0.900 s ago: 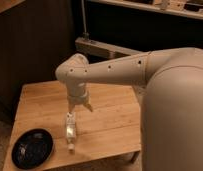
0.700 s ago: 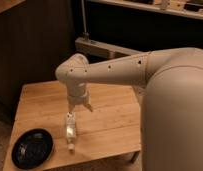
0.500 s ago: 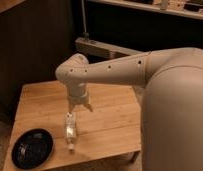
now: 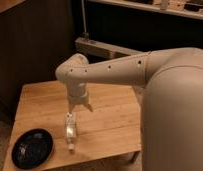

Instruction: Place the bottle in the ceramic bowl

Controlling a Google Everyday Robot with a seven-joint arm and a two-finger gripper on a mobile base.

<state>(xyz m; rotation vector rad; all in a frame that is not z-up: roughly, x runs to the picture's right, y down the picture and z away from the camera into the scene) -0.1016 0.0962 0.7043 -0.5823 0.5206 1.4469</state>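
Arm, pale and bulky, reaching in from the right over wooden table and bending down at the wrist. Black ceramic bowl sitting at the table's front left corner. Two-finger gripper hanging high over the middle of the wood, fingers standing spread apart, not clamping anything. Slim whitish bottle lying on its side well below and in front of the gripper, right of the ceramic bowl and apart from it.

no text, number or sign can be read anywhere. the bottle has a pale label, but its print is not legible. the gripper hangs well above the bottle.
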